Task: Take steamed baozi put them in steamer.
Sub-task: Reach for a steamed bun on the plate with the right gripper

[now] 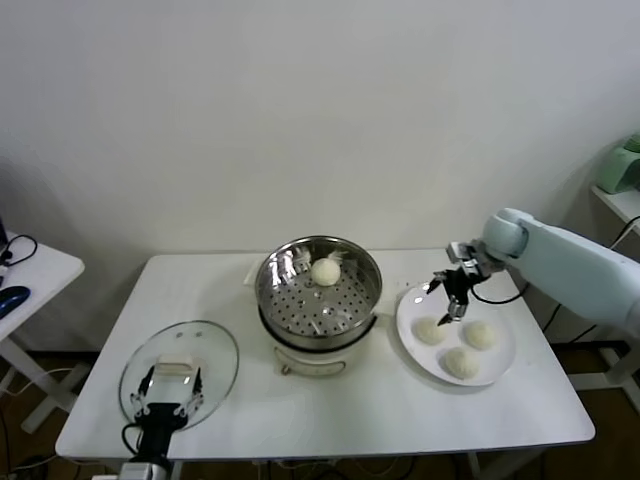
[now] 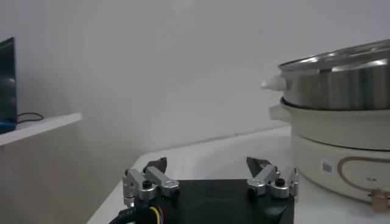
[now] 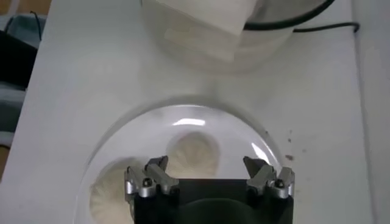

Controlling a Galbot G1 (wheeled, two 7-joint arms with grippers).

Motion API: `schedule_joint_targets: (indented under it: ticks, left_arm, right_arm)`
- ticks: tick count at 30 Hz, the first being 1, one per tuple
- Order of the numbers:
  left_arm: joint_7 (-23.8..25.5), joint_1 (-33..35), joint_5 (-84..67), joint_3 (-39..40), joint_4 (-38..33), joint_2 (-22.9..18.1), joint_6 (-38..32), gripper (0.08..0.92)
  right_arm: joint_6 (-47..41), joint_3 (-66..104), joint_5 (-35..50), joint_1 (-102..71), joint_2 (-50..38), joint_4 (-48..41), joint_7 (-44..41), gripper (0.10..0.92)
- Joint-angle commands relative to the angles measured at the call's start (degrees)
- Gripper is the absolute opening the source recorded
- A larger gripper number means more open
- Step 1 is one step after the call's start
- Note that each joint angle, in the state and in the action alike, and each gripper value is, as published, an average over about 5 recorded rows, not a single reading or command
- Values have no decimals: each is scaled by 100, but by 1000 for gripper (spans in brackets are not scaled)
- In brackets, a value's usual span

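My right pincer [image 1: 447,297] hangs released over the plate [image 1: 498,368] holding 3 baozi [image 1: 430,331]. 1 baozi [image 1: 325,271] sits in the steamer [image 1: 368,263]. My left pincer [image 2: 210,175], released, idles by the glass lid [image 1: 215,345].

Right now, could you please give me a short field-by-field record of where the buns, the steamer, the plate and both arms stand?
steamer: steel basket on the white cooker base, table centre, uncovered
bun in steamer: one baozi at the basket's far side
plate: white plate, to the steamer's right
buns on plate: three
glass lid: flat on the table, front left
right gripper: fingers open, above the plate's nearest-to-steamer bun, holding nothing
left gripper: fingers open, parked over the glass lid
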Motion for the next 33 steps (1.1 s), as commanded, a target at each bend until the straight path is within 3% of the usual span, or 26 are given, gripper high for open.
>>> schedule_joint_targets:
  ticks: [1,33]
  left_arm:
    - [-2,-2,-2,-1,36,3,-6,823]
    - [-5,-14,9,44,147,3,-31,823]
  right_arm:
    - [-11,158,-240,-384,98,-242,-6,823]
    - [123,552,-633,-754,441,-739,221,823]
